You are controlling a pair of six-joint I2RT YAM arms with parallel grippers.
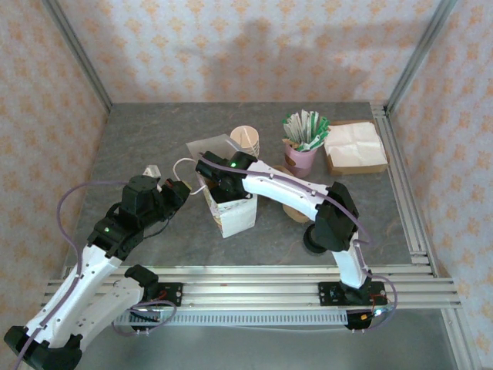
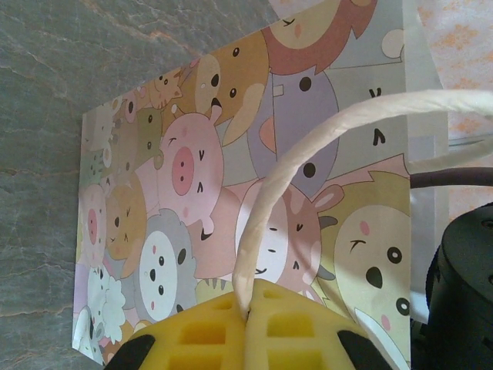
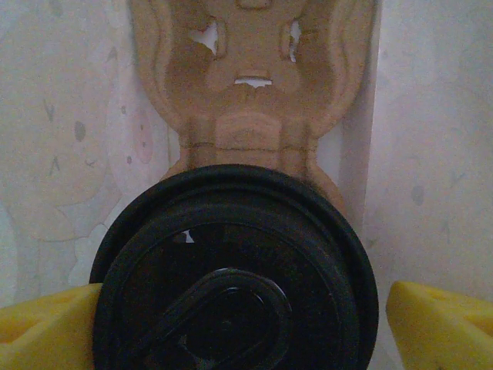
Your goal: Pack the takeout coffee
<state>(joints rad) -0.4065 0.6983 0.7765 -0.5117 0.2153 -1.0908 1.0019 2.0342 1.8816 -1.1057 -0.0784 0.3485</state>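
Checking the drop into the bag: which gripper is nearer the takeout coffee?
Right. The right gripper straddles the takeout coffee, one finger on each side of its lid, inside the paper bag. The left gripper is outside the bag, pinching the bag handle.

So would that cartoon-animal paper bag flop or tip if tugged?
Probably tips easily: the cartoon-printed paper bag stands tall on a small base. Its white cord handle curves loosely, so likely floppy; a tug from the left fingers pinching it might tilt the bag.
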